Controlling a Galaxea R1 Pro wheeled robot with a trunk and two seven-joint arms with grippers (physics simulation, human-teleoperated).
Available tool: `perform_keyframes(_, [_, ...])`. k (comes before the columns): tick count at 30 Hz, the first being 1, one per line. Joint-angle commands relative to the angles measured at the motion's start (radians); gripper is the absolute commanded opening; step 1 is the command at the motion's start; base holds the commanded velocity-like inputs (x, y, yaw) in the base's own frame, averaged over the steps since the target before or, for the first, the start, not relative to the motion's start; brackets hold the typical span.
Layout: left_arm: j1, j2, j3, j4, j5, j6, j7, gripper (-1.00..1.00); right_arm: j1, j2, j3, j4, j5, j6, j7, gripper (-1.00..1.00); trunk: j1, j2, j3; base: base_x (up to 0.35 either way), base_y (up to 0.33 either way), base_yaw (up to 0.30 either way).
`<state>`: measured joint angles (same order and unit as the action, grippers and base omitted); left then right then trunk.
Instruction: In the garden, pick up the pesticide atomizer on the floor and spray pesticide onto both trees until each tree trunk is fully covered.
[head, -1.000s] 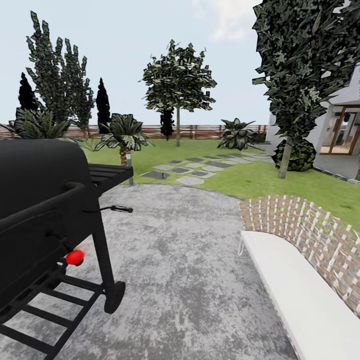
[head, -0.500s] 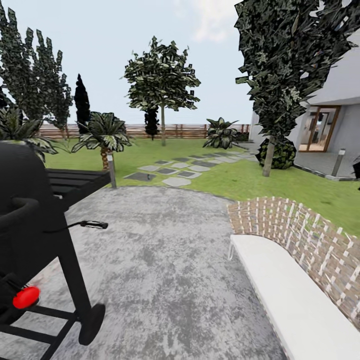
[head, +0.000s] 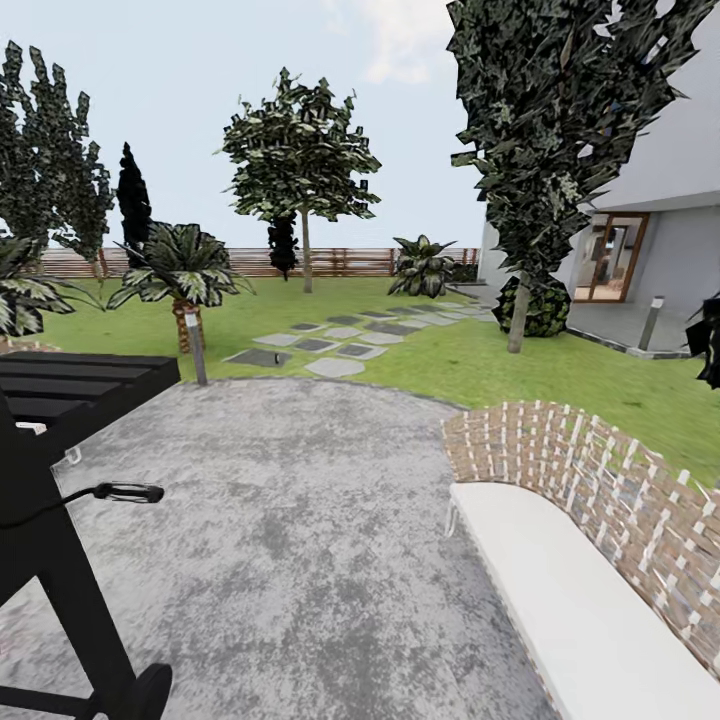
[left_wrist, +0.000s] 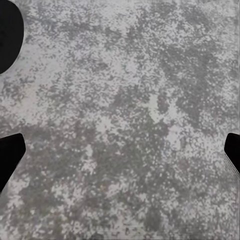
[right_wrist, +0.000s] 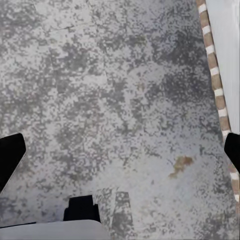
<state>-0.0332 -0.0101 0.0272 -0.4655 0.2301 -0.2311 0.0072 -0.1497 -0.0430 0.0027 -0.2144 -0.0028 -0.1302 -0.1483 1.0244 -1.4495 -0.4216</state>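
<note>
fingertips of the left gripper (left_wrist: 120, 155) show as dark shapes at the two side edges of the left wrist view, far apart, with nothing between them — the jaws are spread wide and empty. under them lies mottled grey paving (left_wrist: 125, 115), and a rounded black shape (left_wrist: 9, 35) cuts into one corner. the right gripper (right_wrist: 120, 155) looks the same in the right wrist view: two dark tips at opposite edges, jaws spread, holding nothing, over the same grey paving. a brown stain (right_wrist: 181, 164) marks the ground near one tip, and the woven edge of a bench (right_wrist: 215, 80) runs along one side beside its pale seat. both wrist cameras look straight down at the ground, so both grippers point downward; no more of the arms' pose can be told.

the head view looks across a grey paved patio (head: 300, 520) to the garden (head: 420, 350), a green lawn with grey stepping stones (head: 330, 345) and a slatted fence (head: 340, 262) behind. one tree (head: 300, 160) stands far back near the fence on a thin straight trunk (head: 306, 255); the other tree (head: 560, 120) stands nearer, at the right by the white house (head: 670, 170), its trunk (head: 518, 315) rising from the grass beside a round shrub. a black grill (head: 60, 470) stands at the left edge, a bench with a curved woven back and a white seat (head: 580, 600) at the right. the pesticide atomizer cannot be made out anywhere on the ground.
</note>
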Motion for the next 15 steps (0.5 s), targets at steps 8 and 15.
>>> perform_keyframes(8, [-0.001,-0.001,0.004,0.002,0.001,-0.004,0.003,1.00,-0.001,0.000,0.000,0.001,0.000,-0.003,-0.002,1.00,0.001,0.000,-0.001,0.350,0.000,-0.088])
perform_keyframes(15, [-0.001,-0.001,0.004,0.002,0.002,-0.004,0.004,1.00,-0.001,0.000,0.000,0.001,0.000,-0.003,-0.002,1.00,0.001,0.000,-0.001,0.350,0.000,-0.083])
